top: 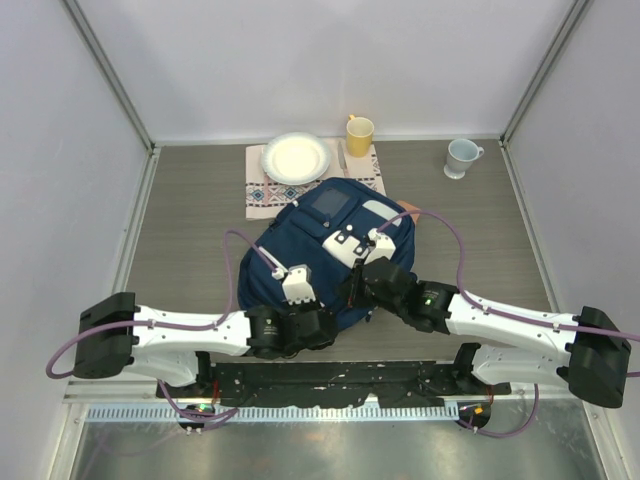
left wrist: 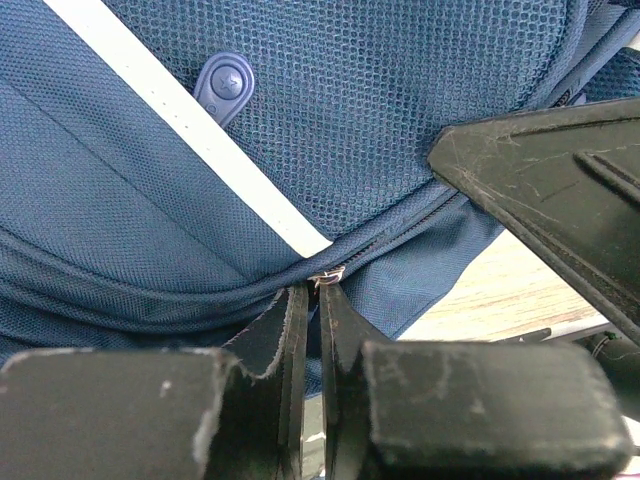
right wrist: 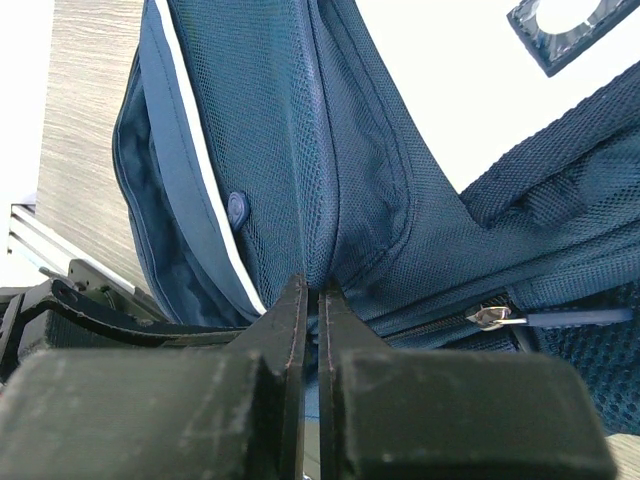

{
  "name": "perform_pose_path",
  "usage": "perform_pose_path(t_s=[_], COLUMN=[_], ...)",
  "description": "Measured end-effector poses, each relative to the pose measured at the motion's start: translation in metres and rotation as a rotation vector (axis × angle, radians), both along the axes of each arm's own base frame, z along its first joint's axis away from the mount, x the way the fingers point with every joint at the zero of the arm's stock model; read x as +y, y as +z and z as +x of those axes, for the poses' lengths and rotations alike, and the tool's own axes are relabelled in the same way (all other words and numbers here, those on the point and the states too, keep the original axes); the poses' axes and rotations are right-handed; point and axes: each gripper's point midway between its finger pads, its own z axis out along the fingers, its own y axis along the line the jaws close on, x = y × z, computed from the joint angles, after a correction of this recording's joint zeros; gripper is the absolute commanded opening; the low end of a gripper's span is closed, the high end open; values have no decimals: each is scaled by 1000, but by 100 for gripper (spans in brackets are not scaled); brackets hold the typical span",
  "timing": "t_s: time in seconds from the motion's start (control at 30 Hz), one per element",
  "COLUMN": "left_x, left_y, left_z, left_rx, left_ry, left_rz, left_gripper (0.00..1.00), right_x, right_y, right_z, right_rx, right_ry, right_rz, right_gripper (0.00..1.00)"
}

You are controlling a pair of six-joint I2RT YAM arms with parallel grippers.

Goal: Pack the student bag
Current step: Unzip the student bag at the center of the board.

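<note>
Left fingers [left wrist: 295, 312] are pressed to a thin slit, and a small silvery zip pull [left wrist: 327, 275] sits caught right at their tips, on the curved seam of the student bag [left wrist: 400, 110]. Right fingers [right wrist: 293, 312] are just as narrow, pinching a raised fold of the bag's mesh between them. All four fingers are matt black plastic, scuffed and scratched pale along their edges.

On my left wrist view the bag shows two textures: open honeycomb mesh across the upper part and tighter woven nylon at the lower left. One flat white stripe [left wrist: 190, 130] parts them, running diagonally from the upper left down towards the fingers. One rounded navy rubber tab [left wrist: 222, 88] with an embossed star lies just beside the stripe. On the right wrist view I count a second metal pull [right wrist: 492, 317] at the right, lying along a zip line with a flat blue tag trailing from it.

From above, the bag is a rounded navy hump in the middle of the grey wood-grain surface [top: 180, 220], in the lower middle of the frame. It has one pale panel [top: 378, 210] and one dull blue rectangular patch [top: 328, 203] on its upper side. Its far edge overlaps one patterned cloth [top: 262, 192], which carries one round white plate [top: 295, 157]. I count two mugs: one yellow mug [top: 359, 133] at the cloth's far right corner, and one pale mug [top: 462, 157] well apart at the upper right
</note>
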Motion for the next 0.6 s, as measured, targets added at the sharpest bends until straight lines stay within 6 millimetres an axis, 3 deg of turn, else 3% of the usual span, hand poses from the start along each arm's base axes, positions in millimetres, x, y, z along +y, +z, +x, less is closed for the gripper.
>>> perform_pose_path(t_s=[0.37,0.5,0.6], left_x=[-4,-4,-5], left_y=[1,2,0], left_z=[4,6,7], left_rx=[-18,-19,-16], left_ry=[33,66,88], left_rz=[-61,-85,-95], left_gripper=[16,0,0], right_x=[0,1,1], right_y=[0,1,1], right_z=[0,1,0], right_rx=[-2,-6,-8], right_ry=[1,0,2], right_rz=[-1,3,2], right_gripper=[1,1,1])
